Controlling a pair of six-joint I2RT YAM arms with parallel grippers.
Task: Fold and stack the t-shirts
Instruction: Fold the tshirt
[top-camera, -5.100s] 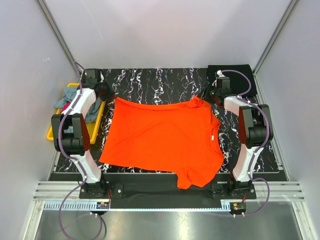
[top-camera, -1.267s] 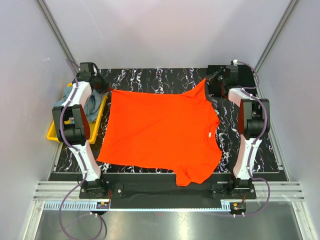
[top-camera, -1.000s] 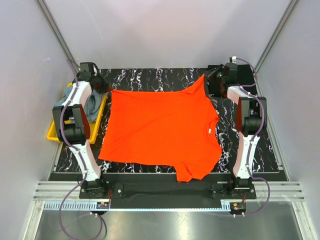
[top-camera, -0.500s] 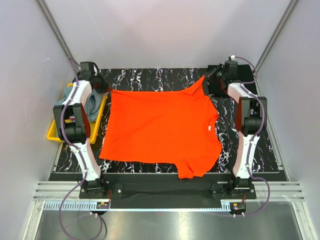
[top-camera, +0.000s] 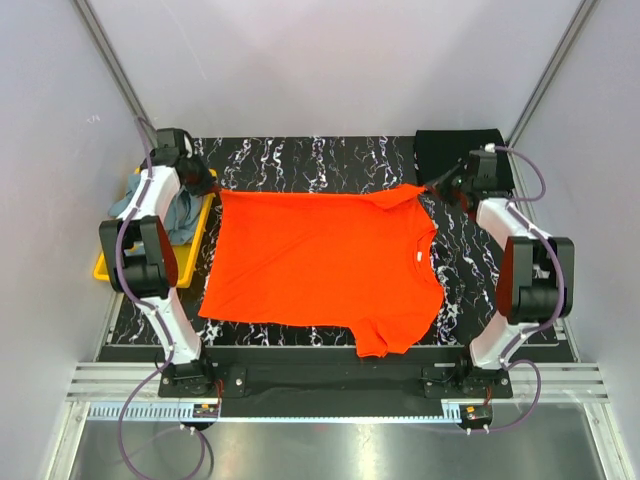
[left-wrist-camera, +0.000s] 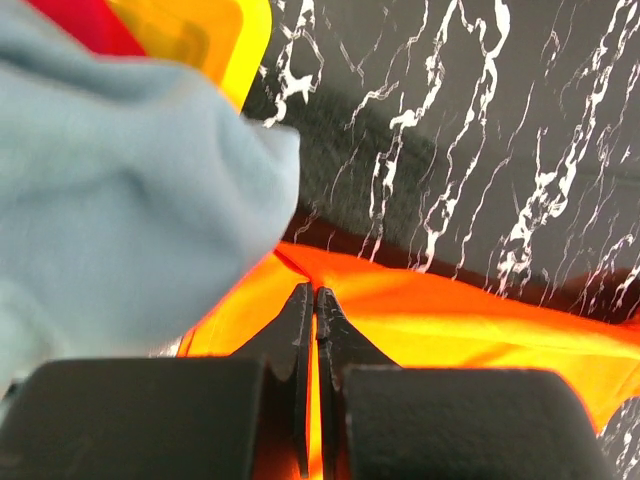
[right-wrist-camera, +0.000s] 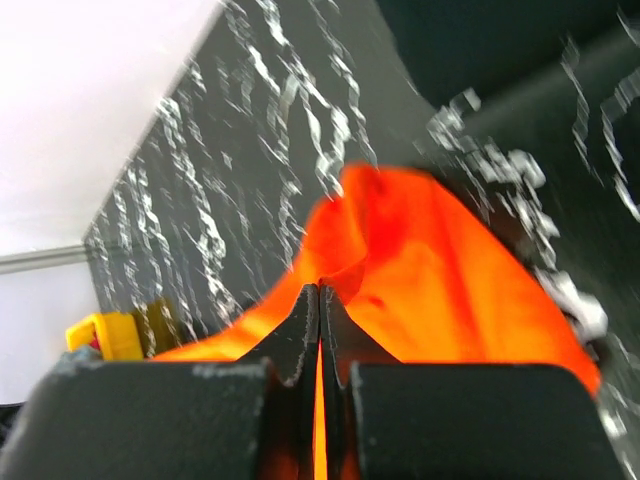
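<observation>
I saw the orange t-shirt (top-camera: 320, 260) spread over the middle of the black marbled table (top-camera: 330, 160), its far edge held up, with 1 sleeve reaching the near edge. The black t-shirt (top-camera: 455, 150) lay at the far right corner, and the grey-blue t-shirt (top-camera: 182, 215) hung over the yellow bin (top-camera: 103, 262) at the left. The left gripper (left-wrist-camera: 314, 300) and the right gripper (right-wrist-camera: 318, 295) had their jaws pressed together, each pinching 1 far corner of the orange t-shirt.

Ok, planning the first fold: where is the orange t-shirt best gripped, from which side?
Likely the two ends of its far edge, from above: the orange t-shirt's far edge is held up there, and only its near part lies flat. The left tool and right tool are shut there.
</observation>
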